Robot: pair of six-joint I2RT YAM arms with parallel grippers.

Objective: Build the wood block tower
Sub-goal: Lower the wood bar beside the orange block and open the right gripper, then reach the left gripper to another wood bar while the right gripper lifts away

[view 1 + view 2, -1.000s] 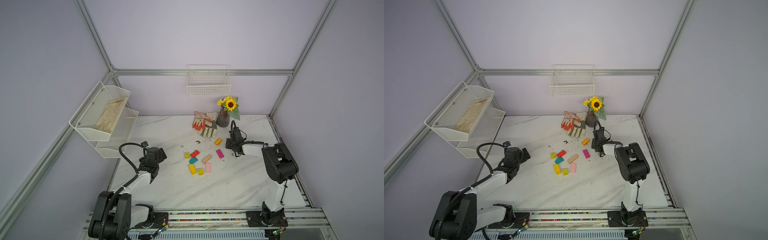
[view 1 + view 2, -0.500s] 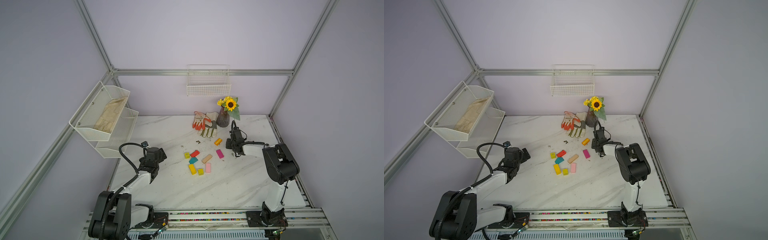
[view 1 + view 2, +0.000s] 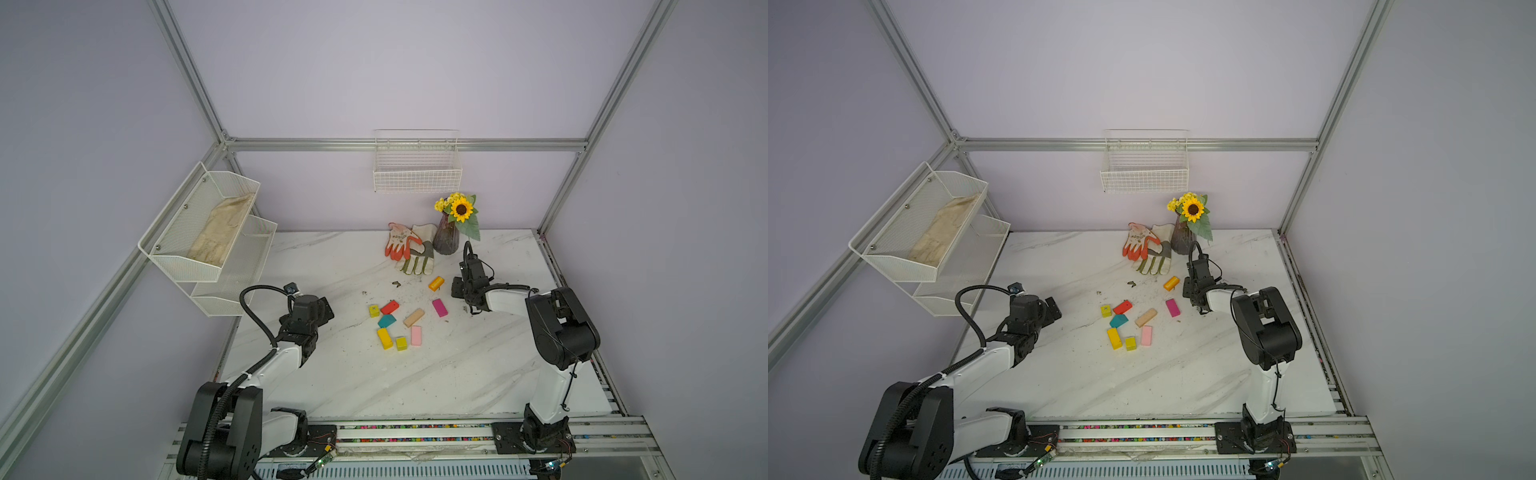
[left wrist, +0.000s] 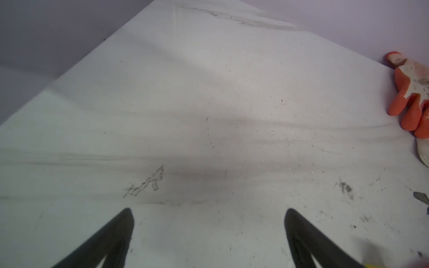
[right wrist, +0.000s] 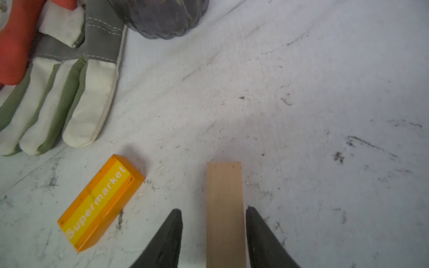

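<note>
Ok, wood blocks (image 3: 399,328) lie loose and single at the middle of the table (image 3: 415,382), none stacked. A plain tan bar (image 5: 225,185) sits between the jaws of the right gripper (image 5: 213,208). Those jaws are half spread with a gap on one side, not clamped. The orange block (image 5: 99,204) lies just beside. Behind are gloves (image 3: 409,251) and vase (image 3: 445,241). The left gripper (image 4: 209,210) is spread wide over bare table, well apart from the blocks.

Robot lab cell: aluminium frame (image 3: 407,144), lavender walls (image 3: 374,62).

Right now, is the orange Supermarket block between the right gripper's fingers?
No, the orange Supermarket block lies on the table beside the right gripper, and a tan plank sits between its jaws.
</note>
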